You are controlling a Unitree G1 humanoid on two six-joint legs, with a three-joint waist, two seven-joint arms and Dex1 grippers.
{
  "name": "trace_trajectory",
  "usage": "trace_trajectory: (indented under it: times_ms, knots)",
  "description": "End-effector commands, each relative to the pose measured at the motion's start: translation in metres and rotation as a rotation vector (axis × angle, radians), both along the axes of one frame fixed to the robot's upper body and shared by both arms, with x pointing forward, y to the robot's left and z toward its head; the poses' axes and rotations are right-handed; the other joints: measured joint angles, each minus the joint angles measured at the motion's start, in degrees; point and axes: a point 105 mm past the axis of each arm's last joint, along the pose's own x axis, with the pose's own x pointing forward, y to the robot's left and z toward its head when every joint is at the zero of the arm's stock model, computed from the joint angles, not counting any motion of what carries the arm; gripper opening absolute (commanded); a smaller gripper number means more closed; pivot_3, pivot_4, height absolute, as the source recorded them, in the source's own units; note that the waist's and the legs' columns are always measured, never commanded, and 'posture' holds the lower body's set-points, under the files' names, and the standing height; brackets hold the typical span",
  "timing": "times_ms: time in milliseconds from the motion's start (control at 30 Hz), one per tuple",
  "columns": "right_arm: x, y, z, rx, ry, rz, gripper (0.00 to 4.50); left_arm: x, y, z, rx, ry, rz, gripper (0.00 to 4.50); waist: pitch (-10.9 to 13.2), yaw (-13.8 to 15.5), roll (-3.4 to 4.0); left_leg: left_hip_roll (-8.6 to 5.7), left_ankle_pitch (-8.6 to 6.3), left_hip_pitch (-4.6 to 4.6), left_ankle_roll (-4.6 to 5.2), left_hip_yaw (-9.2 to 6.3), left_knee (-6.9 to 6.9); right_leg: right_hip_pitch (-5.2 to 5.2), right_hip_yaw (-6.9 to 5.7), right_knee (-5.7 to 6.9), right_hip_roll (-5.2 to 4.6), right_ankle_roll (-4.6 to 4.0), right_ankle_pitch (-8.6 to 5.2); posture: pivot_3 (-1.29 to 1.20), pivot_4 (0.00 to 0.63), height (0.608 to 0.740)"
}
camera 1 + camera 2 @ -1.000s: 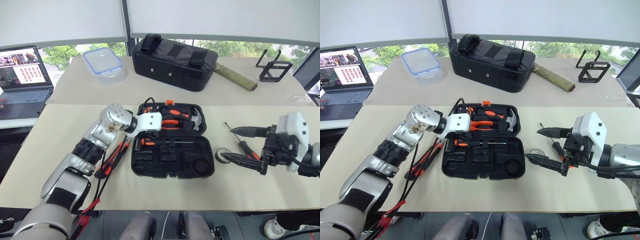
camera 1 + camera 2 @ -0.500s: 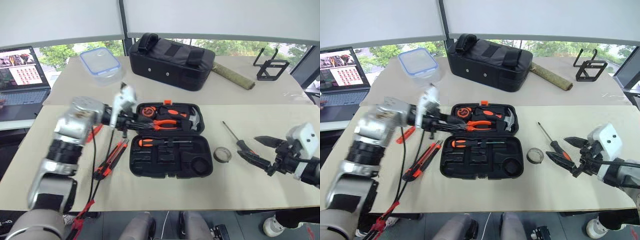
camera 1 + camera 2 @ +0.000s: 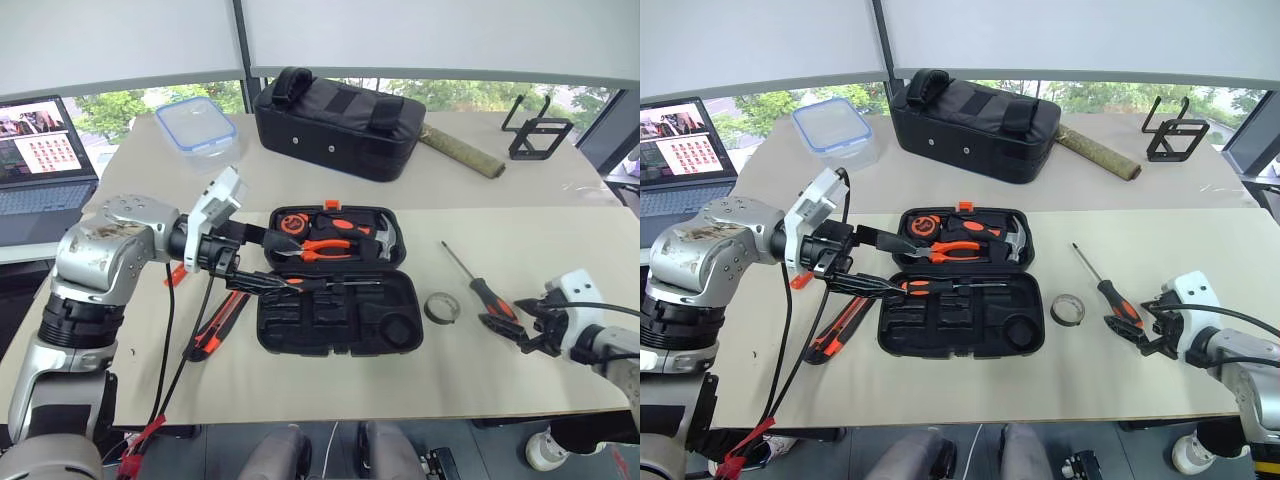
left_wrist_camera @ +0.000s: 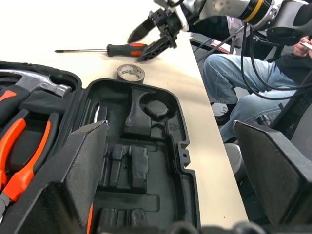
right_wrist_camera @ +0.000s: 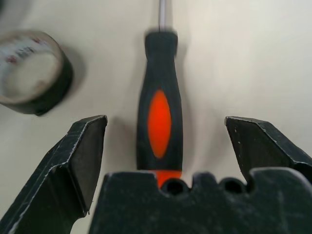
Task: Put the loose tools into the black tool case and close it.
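While the utility knife (image 3: 222,322) lay on the table just left of the open black tool case (image 3: 338,322), the left gripper (image 3: 262,262) hovered over the case's left edge, jaws apart and empty. One screwdriver (image 3: 325,284) sat in a recess. Further right, beside the tape roll (image 3: 440,307), the right gripper (image 5: 165,161) straddled another screwdriver's (image 5: 160,109) handle, fingers spread, seemingly ready to grasp.

Tabletop: two pale beige tabletops (image 3: 330,390), pushed together, one behind the other.
Windows: a long window (image 3: 120,110) behind them, with green trees outside.
Blinds: white blinds (image 3: 430,40) pulled most of the way down.
Light: soft daylight.
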Motion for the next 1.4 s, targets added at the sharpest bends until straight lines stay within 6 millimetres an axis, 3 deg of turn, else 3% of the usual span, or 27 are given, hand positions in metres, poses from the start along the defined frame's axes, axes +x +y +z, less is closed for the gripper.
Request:
trace_trajectory:
  times_ms: [33, 200, 367, 400, 500, 667, 833, 1133, 1200, 1400]
  knots:
    - [0.004, -0.002, 0.009, 0.027, -0.04, -0.015, 2.83, 0.0, 0.004, 0.012, 0.012, -0.06, -0.003, 4.5, 0.0, -0.1, 0.0, 0.0, 0.0, 0.01, 0.0, 0.0, -0.02, 0.0, 0.0, 0.0, 0.0, 0.0, 0.0, 0.0, 0.15, 0.714]
    - [0.008, -0.003, 0.036, 0.022, -0.116, 0.034, 1.11, -0.009, 0.006, 0.013, 0.027, -0.055, -0.02, 4.5, 0.0, -0.05, 0.01, 0.0, 0.01, 0.02, -0.01, 0.0, -0.04, -0.01, 0.0, 0.0, 0.0, 0.0, 0.0, 0.0, 0.15, 0.714]
    - [0.017, 0.036, 0.075, -0.065, -0.218, 0.323, 1.01, -0.031, 0.02, -0.007, 0.132, -0.027, -0.066, 4.5, 0.02, -0.67, 0.14, 0.0, 0.0, 0.02, -0.01, 0.09, -0.1, -0.07, 0.03, -0.01, 0.0, 0.0, 0.0, 0.0, 0.15, 0.714]
    - [0.017, 0.06, 0.084, -0.074, -0.23, 0.462, 1.01, -0.036, 0.025, -0.017, 0.172, -0.021, -0.072, 4.5, 0.01, -1.06, 0.15, 0.02, 0.0, 0.07, -0.01, 0.15, -0.17, -0.08, 0.05, -0.01, 0.0, 0.0, 0.0, 0.0, 0.15, 0.714]
    - [0.014, 0.101, 0.095, -0.089, -0.234, 0.708, 1.01, -0.043, 0.032, -0.029, 0.224, -0.02, -0.086, 4.5, 0.03, -1.56, 0.13, 0.25, 0.02, 0.18, -0.05, 0.38, -0.37, -0.08, 0.07, -0.1, 0.08, -0.12, 0.05, 0.0, 0.15, 0.714]
    - [0.018, 0.149, 0.075, -0.284, -0.209, 1.026, 1.01, -0.039, 0.03, -0.026, 0.21, -0.04, -0.059, 4.5, 0.11, -0.64, -0.02, 0.34, 0.03, 0.1, -0.07, 0.38, -0.29, -0.05, -0.03, -0.21, 0.16, -0.18, 0.1, 0.0, 0.15, 0.714]
    - [0.036, 0.165, 0.061, -0.407, -0.229, 1.108, 1.01, -0.036, 0.028, -0.023, 0.202, -0.053, -0.04, 4.5, 0.13, -0.19, -0.05, 0.27, 0.01, 0.07, -0.03, 0.41, -0.2, -0.09, -0.04, -0.21, 0.18, -0.16, 0.11, 0.0, 0.15, 0.714]
    - [0.041, 0.172, 0.046, -0.455, -0.198, 1.169, 1.01, -0.035, 0.033, -0.023, 0.207, -0.054, -0.006, 4.5, 0.13, -0.45, -0.04, 0.32, 0.03, 0.06, -0.08, 0.43, -0.25, -0.18, -0.02, -0.19, 0.22, -0.18, 0.11, 0.0, 0.15, 0.714]
    - [0.04, 0.173, 0.048, -0.449, -0.206, 1.174, 2.04, -0.035, 0.033, -0.023, 0.206, -0.057, -0.003, 4.5, 0.13, -0.45, -0.04, 0.33, 0.03, 0.06, -0.08, 0.43, -0.25, -0.18, -0.02, -0.19, 0.23, -0.18, 0.11, 0.0, 0.15, 0.714]
    - [0.041, 0.193, 0.075, -0.311, -0.274, 1.135, 3.96, -0.03, 0.032, -0.023, 0.2, -0.063, 0.007, 4.5, 0.13, -0.69, -0.04, 0.34, 0.03, 0.07, -0.08, 0.42, -0.28, -0.19, -0.01, -0.18, 0.24, -0.18, 0.11, 0.0, 0.15, 0.714]
